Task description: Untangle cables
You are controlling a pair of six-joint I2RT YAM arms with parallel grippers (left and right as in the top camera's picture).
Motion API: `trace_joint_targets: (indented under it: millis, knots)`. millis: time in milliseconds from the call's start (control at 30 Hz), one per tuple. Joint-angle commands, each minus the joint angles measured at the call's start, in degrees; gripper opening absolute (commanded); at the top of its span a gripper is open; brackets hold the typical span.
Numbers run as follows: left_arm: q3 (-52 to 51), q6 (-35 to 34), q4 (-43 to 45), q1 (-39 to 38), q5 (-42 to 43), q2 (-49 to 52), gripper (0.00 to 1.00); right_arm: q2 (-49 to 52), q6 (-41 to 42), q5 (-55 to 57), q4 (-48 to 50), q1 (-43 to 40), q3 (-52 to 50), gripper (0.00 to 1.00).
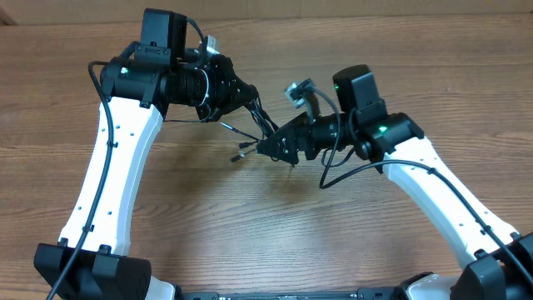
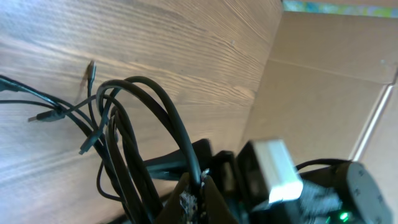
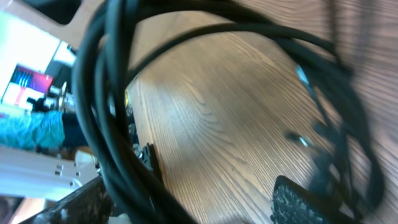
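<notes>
Two arms: white link shells (small dark screw holes along the left arm (image 1: 117, 167)), black joints, wrists and bases; black wiring along each; green indicator lights; right arm (image 1: 450, 187) alike.

Even bright light; both wrist views blurred up close

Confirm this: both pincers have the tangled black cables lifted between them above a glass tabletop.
Not quite. The tabletop is wood-grain, not glass; the overhead view shows the grain plainly. The rest stands: the left pincer and right pincer meet at the bundle of black cables, whose loose plug ends dangle above the surface.
</notes>
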Motion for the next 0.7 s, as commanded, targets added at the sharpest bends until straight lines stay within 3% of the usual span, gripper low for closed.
trace_joint_targets:
  millis: [0, 33, 167, 300, 333, 367, 467, 600, 667]
  knots:
    - [0.09, -4.13, 0.00, 0.02, 3.65, -0.37, 0.04, -0.57, -2.25, -1.07, 1.64, 1.42, 1.07, 0.70]
    - [0.09, -4.11, 0.00, 0.02, 3.56, -0.37, 0.04, -0.57, -1.86, -1.07, 2.03, 1.46, 1.07, 0.65]
    - [0.09, -3.58, 0.02, 0.02, 2.56, -0.37, 0.07, -0.55, 3.69, 3.80, 2.54, 1.22, 1.07, 0.26]
    - [0.09, -0.35, -0.44, -0.07, -4.33, -0.37, 0.11, -0.57, 8.70, 5.42, 2.51, 0.74, 1.18, 0.04]
    - [0.09, 0.02, -0.92, -0.07, -6.36, -0.37, 0.13, -0.63, 10.32, 5.42, 2.56, 0.74, 1.20, 0.04]
    - [0.09, 0.04, -1.95, -0.07, -10.12, -0.37, 0.25, -0.85, 12.07, 5.38, 2.58, 0.76, 1.22, 0.04]
    - [0.09, 2.71, -3.26, -0.07, -16.44, -0.37, 0.40, -1.70, 14.08, 5.16, 2.67, 0.74, 1.29, 0.04]
    - [0.07, 20.33, -3.63, -0.07, -16.79, -0.37, 0.37, -3.26, 14.08, 3.15, 2.69, 0.09, 2.03, 0.04]
    - [-0.76, 21.70, -5.03, -0.09, -13.44, -0.17, 0.36, -4.11, 14.01, 2.01, 2.71, -0.63, 2.36, 0.04]
